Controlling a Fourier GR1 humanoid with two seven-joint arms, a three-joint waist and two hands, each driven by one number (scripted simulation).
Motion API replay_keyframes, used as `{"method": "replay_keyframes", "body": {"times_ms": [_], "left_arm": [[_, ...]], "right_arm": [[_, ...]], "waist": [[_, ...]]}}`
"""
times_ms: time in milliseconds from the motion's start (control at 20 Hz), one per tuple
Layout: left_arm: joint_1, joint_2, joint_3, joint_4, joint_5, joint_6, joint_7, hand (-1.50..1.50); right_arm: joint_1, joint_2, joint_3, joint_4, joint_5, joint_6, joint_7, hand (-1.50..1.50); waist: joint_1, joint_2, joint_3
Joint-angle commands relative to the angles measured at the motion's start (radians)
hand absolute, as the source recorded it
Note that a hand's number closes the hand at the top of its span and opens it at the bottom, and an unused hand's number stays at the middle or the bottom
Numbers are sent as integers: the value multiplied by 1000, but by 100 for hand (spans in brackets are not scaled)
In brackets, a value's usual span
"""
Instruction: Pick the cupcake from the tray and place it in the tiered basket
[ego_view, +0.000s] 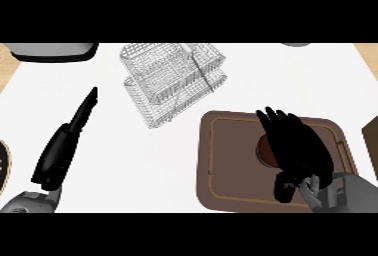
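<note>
The cupcake (263, 150) shows only as a brown round edge on the brown tray (229, 175) at the lower right; most of it is hidden under my right hand (299, 150). That hand lies over it with fingers stretched toward the tray's far edge and the thumb down at the near left, open. The wire tiered basket (173, 82) stands at the top centre on the white counter, to the upper left of the tray. My left hand (57, 152) rests at the left, open, with straight fingers pointing up and to the right.
A grey and black appliance (53, 51) sits at the top left corner. A small grey object (297, 44) peeks in at the top edge. A brown block (371, 145) is at the right edge and a dark round thing (4, 167) at the left edge.
</note>
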Motion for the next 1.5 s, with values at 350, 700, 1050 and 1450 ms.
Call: {"method": "replay_keyframes", "body": {"times_ms": [350, 700, 1050, 1450], "left_arm": [[10, -8, 51, -21, -8, -57, 4, 0], [53, -71, 56, -25, -56, -52, -20, 0], [12, -114, 67, 44, -102, -83, -56, 0], [33, -133, 96, -16, -128, -100, -28, 0]], "right_arm": [[112, 90, -59, 99, 137, 12, 17, -150], [169, 152, -129, 135, 235, 23, -71, -150], [141, 243, -193, 306, 336, 18, -200, -150], [279, 233, -273, 171, 301, 41, -333, 150]], "waist": [[8, 2, 0], [6, 2, 0], [8, 4, 0], [2, 1, 1]]}}
